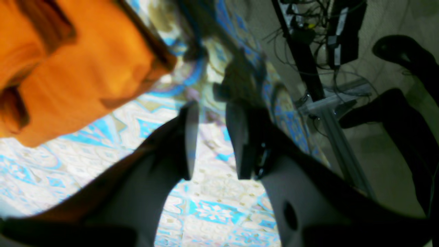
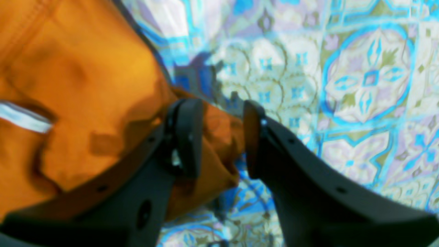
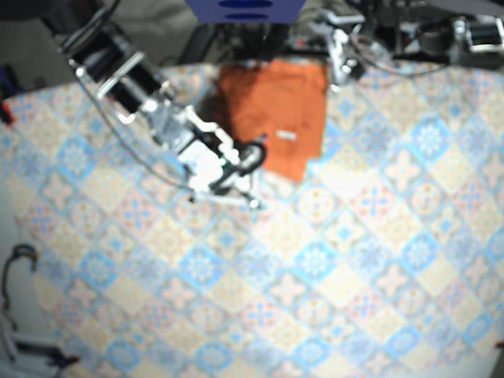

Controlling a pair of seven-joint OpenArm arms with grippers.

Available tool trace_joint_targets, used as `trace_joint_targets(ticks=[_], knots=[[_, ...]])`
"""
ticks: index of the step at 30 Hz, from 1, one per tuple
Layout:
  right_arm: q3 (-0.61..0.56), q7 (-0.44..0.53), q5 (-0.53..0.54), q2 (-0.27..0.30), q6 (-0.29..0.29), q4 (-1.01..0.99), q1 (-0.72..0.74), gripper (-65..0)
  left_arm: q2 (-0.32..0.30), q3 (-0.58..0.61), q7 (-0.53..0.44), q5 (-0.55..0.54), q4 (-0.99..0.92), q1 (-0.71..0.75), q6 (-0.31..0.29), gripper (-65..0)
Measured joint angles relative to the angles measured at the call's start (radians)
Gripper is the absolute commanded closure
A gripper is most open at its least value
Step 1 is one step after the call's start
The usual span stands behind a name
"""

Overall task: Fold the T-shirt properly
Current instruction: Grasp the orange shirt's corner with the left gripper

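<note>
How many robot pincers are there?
2. The right pincer is above the edge of the orange shirt, holding nothing. The left pincer is over the tablecloth beside the shirt, holding nothing.

Counter (image 3: 339, 260) fills the overhead view, blue-and-cream tile pattern all over. Lying flat on it near the far edge is the orange T-shirt (image 3: 276, 102), a rough rectangle, small white tag (image 3: 287, 135) up.

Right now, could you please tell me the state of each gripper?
Left gripper: open, empty.
Right gripper: open, empty, above the edge of the orange fabric T-shirt.
</note>
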Motion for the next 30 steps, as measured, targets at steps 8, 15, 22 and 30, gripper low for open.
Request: trace_joint_targets(ticks=[8, 15, 22, 30], knots=[[0.000, 0.004, 0.000, -0.024, 0.000, -0.007, 0.012, -20.4, 0.077, -0.001, -0.004, 0.000, -0.063, -0.002, 0.000, -15.9], [0.000, 0.001, -0.002, -0.015, 0.000, -0.007, 0.010, -20.4, 0.122, -0.002, -0.001, 0.005, -0.101, -0.002, 0.000, -15.8], [0.000, 0.001, 0.000, -0.016, 0.000, -0.007, 0.010, -20.4, 0.154, -0.003, -0.004, 0.003, -0.113, -0.002, -0.001, -11.7], [0.000, 0.001, -0.001, -0.012, 0.000, -0.007, 0.010, -20.4, 0.175, -0.010, -0.004, 0.006, -0.120, -0.002, 0.003, 0.0]])
